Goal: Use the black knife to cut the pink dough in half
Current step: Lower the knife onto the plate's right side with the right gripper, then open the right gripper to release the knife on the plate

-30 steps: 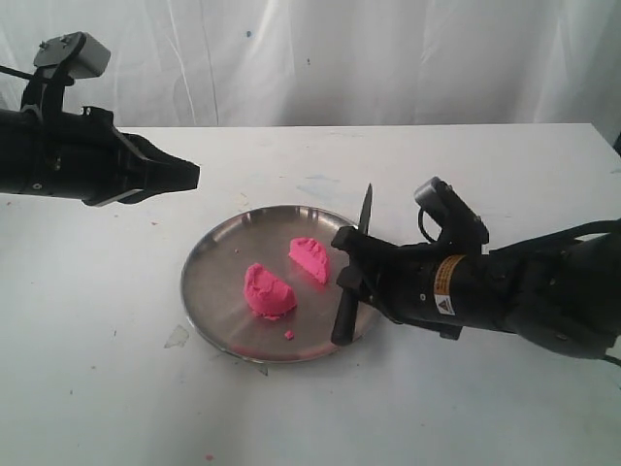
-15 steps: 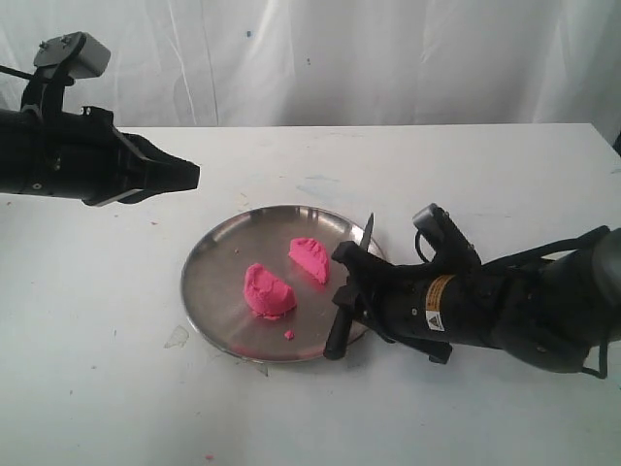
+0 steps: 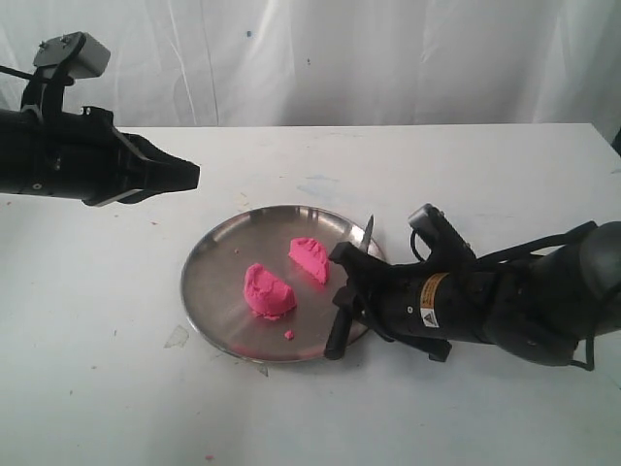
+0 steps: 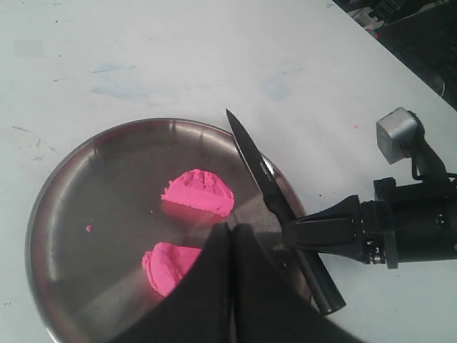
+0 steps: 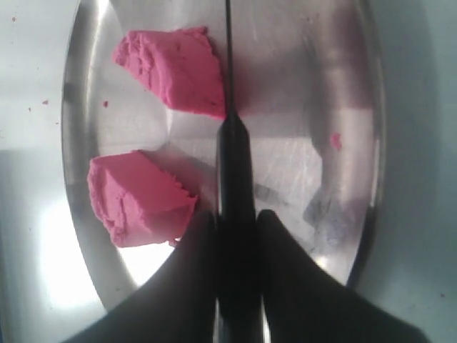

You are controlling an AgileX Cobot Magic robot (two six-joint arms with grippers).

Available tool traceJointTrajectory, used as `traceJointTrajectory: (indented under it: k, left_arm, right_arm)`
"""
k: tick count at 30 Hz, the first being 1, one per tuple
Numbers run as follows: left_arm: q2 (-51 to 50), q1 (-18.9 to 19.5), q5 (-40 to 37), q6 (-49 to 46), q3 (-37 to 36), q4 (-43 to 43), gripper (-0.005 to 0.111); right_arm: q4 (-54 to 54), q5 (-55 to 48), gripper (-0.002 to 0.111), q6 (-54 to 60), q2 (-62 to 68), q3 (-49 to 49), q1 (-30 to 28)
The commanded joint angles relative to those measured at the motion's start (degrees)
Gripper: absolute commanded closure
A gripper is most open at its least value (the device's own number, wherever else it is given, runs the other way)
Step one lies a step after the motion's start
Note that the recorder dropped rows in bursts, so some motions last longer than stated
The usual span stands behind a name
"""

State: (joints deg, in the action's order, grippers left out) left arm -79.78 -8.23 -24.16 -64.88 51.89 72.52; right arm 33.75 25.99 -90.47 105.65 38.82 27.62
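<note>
from the exterior view my right gripper (image 3: pixel 342 291) is clamped on the black knife (image 3: pixel 351 286), low over the near right rim of the steel plate (image 3: pixel 209 282), blade tip pointing away toward the far rim. the pink dough (image 3: pixel 269 291) already lies as two pieces on the plate, one nearer the middle and one toward the far right, apart from each other, with a small pink crumb (image 3: pixel 289 335) close to the near rim. i judge the cut done, so what remains is to lay the knife down; that calls for a low release right here, on the right side of the plate, the handle over the near rim. my left gripper (image 3: pixel 189 176) hangs high to the left, well apart from the plate, its fingers pressed together on nothing. in the left wrist view the knife (image 4: pixel 275 207) crosses the plate rim (image 4: pixel 50 193) slantwise, its handle end past the edge over the white table (image 4: pixel 178 57), which is open beyond the rim. in the right wrist view my fingers (image 5: pixel 196 286) pinch the handle from both sides, the blade (image 5: pixel 228 57) running just beside one dough piece (image 5: pixel 175 68); whether it touches that piece i cannot tell, so i would draw back, not sideways.
</note>
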Motion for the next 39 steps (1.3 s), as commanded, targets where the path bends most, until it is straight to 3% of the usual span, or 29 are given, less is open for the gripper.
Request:
traceJointTrajectory:
  k: [1,6,10,17,24,31,39]
  left_arm:
    - [0.5,0.1,-0.9,0.3,-0.4,1.4,0.107]
    - [0.5,0.1,-0.9,0.3,-0.4,1.4,0.107]
    - [0.5,0.1,-0.9,0.3,-0.4,1.4,0.107]
    - [0.5,0.1,-0.9,0.3,-0.4,1.4,0.107]
    - [0.5,0.1,-0.9,0.3,-0.4,1.4,0.107]
    - [0.5,0.1,-0.8,0.3,-0.4,1.4,0.107]
    - [0.5,0.1,-0.8,0.3,-0.4,1.4,0.107]
  right_arm:
    - [2.8,0.1,0.106,0.4,1.2,1.1,-0.1]
    - [2.7,-0.2,0.077,0.3,1.2,1.2,-0.1]
    - [3.1,-1.2,0.068,0.3,-1.7,1.1,-0.1]
    - [8.6,-12.6,0.067,0.5,-10.0,1.1,-0.1]
    - [14.8,-16.6,0.067,0.7,-17.7,-0.2,-0.1]
    - [18.7,-27.0,0.077,4.6,-26.4,-2.4,0.5]
    - [15.9,-41.2,0.106,23.1,-38.5,-3.0,6.7]
